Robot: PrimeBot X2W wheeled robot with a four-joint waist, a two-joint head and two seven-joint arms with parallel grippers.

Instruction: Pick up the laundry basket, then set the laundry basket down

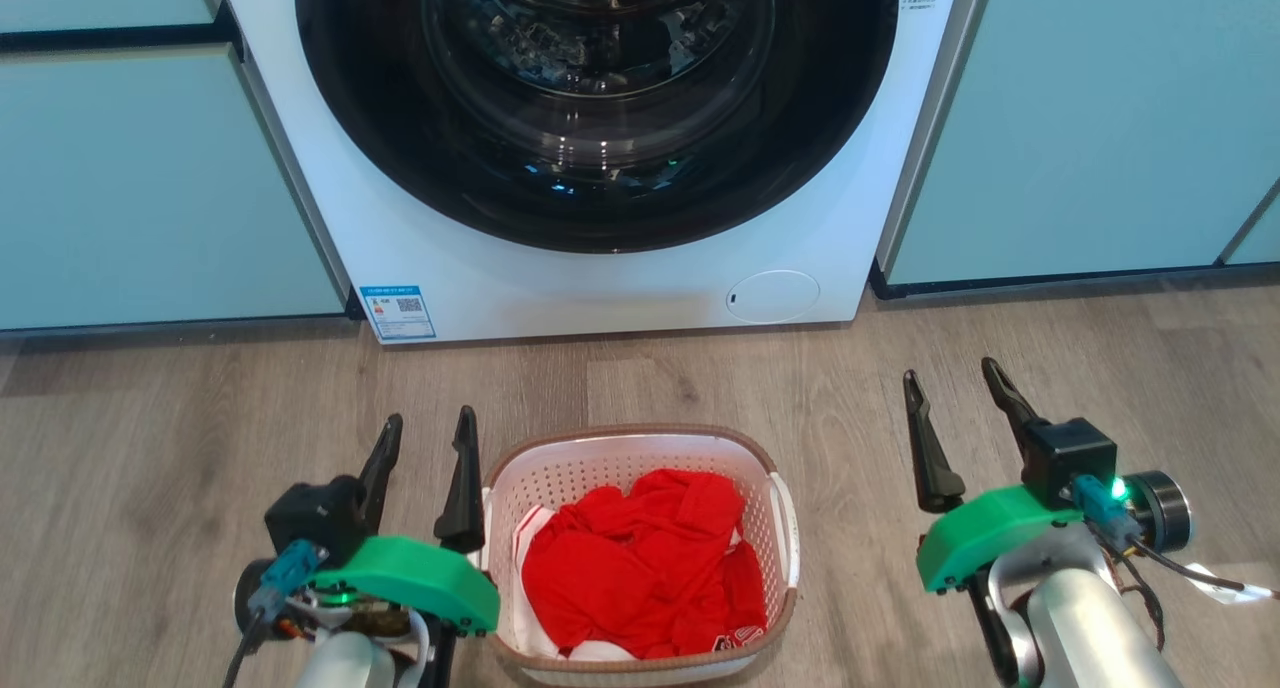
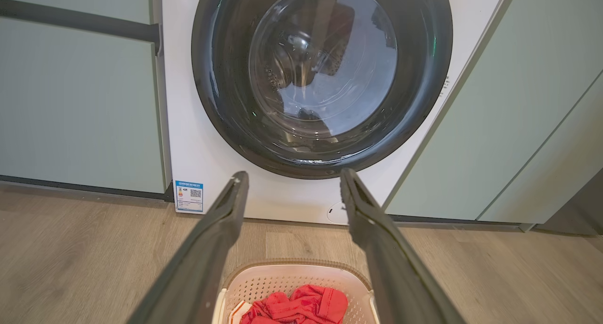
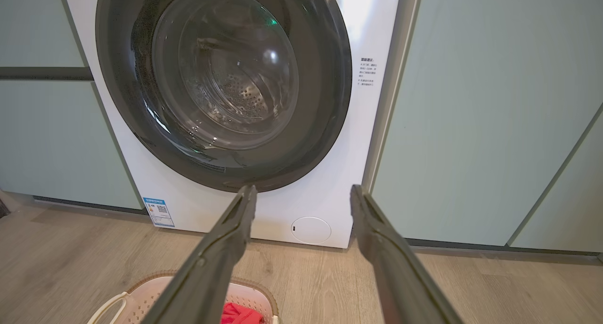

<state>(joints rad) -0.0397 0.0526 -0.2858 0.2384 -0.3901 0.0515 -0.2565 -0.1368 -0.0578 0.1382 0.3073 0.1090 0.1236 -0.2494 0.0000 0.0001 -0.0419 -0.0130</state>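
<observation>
Nearest me, my left gripper point(image 1: 430, 415) is spread wide and holds nothing. Its inner finger point(image 1: 462, 478) sits right at the left edge of the laundry basket point(image 1: 625, 434), and I cannot tell whether it touches the rim. In the left wrist view the basket's far end point(image 2: 292, 265) shows low between the two fingers.

My right gripper point(image 1: 948, 370) is also spread apart and empty. It hangs over bare floor point(image 1: 200, 418), well to the right of the basket.

The basket stands upright on the wood-look floor between my arms, closer to the left one. Red clothes point(image 1: 640, 558) are heaped inside it, with some white fabric showing at the lower edge.

Beyond the basket stands the white washing machine point(image 1: 620, 293). Its round dark door point(image 1: 600, 118) is closed, and there is a blue sticker point(image 1: 398, 313) at its lower left corner. Pale green cabinets point(image 1: 150, 188) flank it on both sides.
</observation>
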